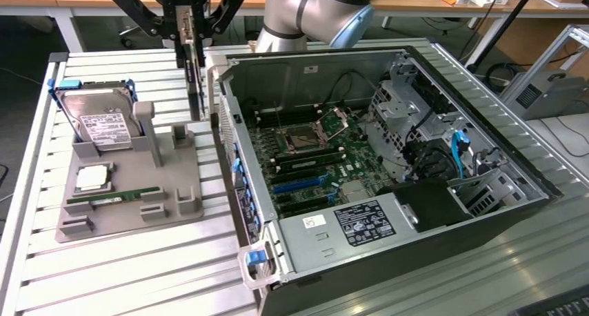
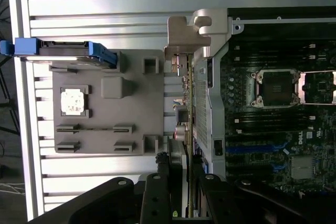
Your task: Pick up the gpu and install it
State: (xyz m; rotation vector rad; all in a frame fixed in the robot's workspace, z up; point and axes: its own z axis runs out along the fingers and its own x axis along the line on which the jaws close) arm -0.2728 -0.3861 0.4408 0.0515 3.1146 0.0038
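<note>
The gpu [image 1: 195, 81] hangs upright and edge-on, a thin card with a dark side. My gripper [image 1: 189, 33] is shut on its upper part. The card's lower end sits just above the far right corner of the grey holder [image 1: 175, 185], close beside the outer wall of the open computer case [image 1: 368, 157]. In the wrist view the gpu [image 2: 185, 93] runs away from my gripper [image 2: 181, 177] as a narrow strip ending in its silver bracket [image 2: 185, 29]. It lies along the line between the holder and the case wall. The motherboard [image 1: 304, 157] with its blue slots [image 1: 299, 185] lies open inside the case.
On the grey holder stand a hard drive [image 1: 101, 126] in blue rails, a processor chip [image 1: 92, 178] and a narrow green RAM stick [image 1: 115, 197]. The case's drive cage [image 1: 405, 109] is at its right end and the power supply along its near side. Everything rests on a slatted metal table [image 1: 138, 268].
</note>
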